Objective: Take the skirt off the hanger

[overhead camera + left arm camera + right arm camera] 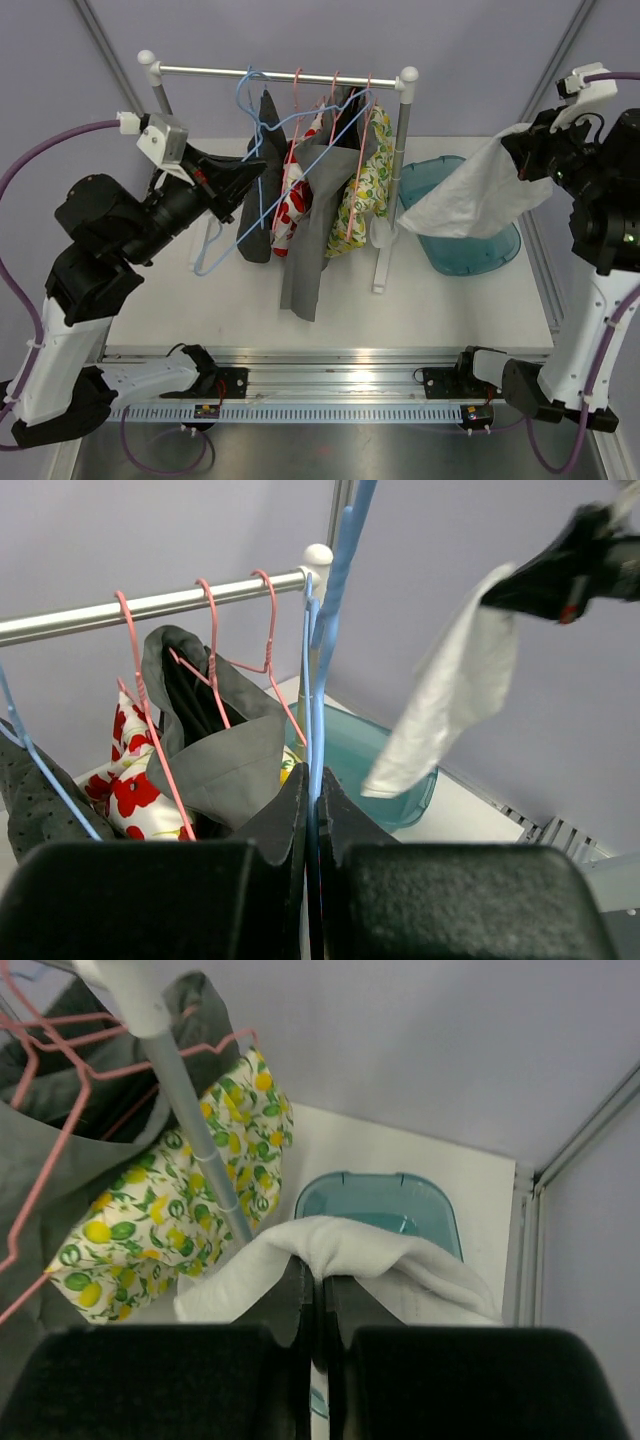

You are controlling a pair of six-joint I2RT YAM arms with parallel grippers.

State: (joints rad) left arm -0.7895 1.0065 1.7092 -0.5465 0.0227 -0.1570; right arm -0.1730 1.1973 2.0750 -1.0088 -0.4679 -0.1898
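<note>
Limply, the white skirt (468, 195) hangs creased from the right jaws.

The rail (290, 75) is shining like smooth, bare metal. The white skirt (465, 195) is looking like soft, dull cloth. The blue hanger (320, 700) is gleaming a little, thin and smooth. The teal bin (470, 255) is glinting like glossy, see-through plastic. The table (450, 300) is looking white and matt.
</note>
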